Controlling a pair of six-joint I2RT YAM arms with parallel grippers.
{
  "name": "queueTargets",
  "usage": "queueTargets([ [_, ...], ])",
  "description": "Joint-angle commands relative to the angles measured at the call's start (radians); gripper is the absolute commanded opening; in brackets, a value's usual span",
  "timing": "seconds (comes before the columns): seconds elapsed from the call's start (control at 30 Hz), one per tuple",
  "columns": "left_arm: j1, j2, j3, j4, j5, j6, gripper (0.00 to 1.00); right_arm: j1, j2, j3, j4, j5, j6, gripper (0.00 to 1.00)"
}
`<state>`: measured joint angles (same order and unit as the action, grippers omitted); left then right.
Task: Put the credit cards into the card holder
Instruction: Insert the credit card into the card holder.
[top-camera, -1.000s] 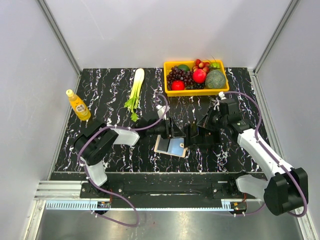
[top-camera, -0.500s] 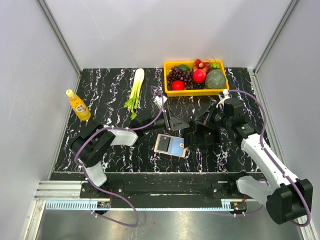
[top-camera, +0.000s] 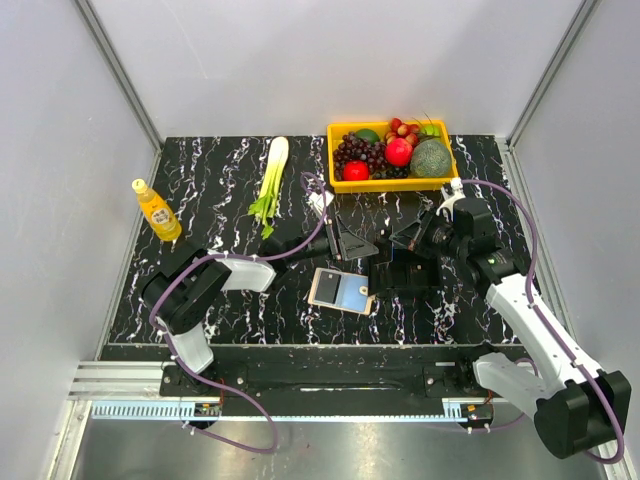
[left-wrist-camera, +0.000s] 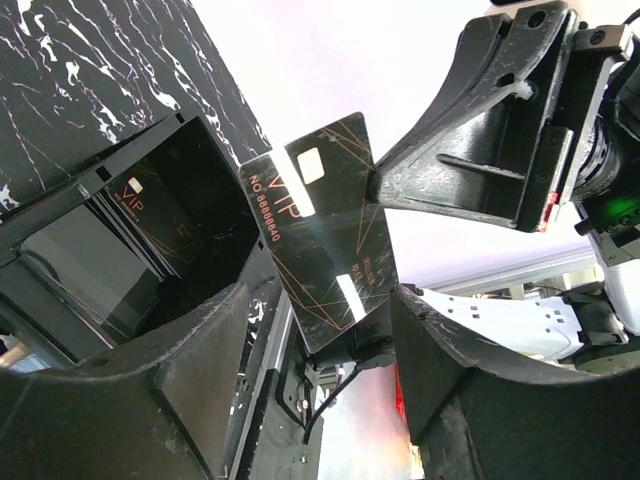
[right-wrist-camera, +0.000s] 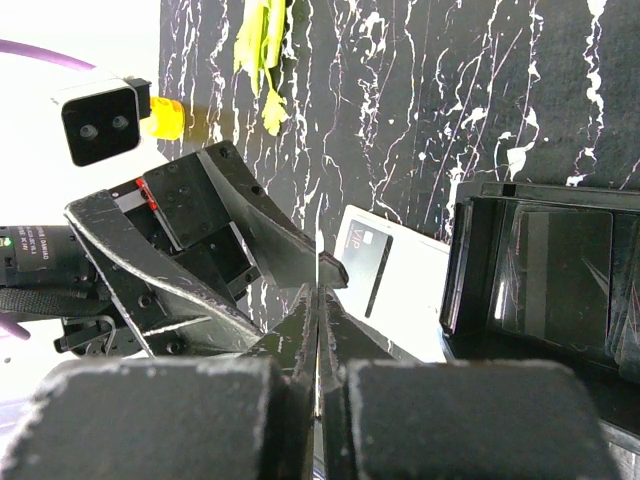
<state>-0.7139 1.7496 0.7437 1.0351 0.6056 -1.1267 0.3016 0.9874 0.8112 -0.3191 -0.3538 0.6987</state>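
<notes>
Right pincer (right-wrist-camera: 318, 298) and left pincer (left-wrist-camera: 318, 310) have backed off the card holder (top-camera: 342, 291), now open and uncovered on the counter (top-camera: 220, 200); right pinches a black credit card (left-wrist-camera: 320, 230) inside the spread left one, likely a handover, card not in yet.

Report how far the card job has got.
Done: one VIP card seems to sit in the open card holder. In hand: the right gripper pinches a second card inside the open left gripper. Remaining: seat it, then the cards in the black box.
</notes>
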Motion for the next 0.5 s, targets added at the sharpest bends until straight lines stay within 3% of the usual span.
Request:
queueTargets([
  [0.0,0.004,0.005,0.022,0.028,0.005,0.012,0.62,0.007,-0.026,0.002,0.032,-0.014,0.013,0.0],
  [0.47,-0.002,0.068,0.059,0.161,0.045,-0.061,0.5,0.007,-0.039,-0.012,0.071,-0.045,0.035,0.0],
])
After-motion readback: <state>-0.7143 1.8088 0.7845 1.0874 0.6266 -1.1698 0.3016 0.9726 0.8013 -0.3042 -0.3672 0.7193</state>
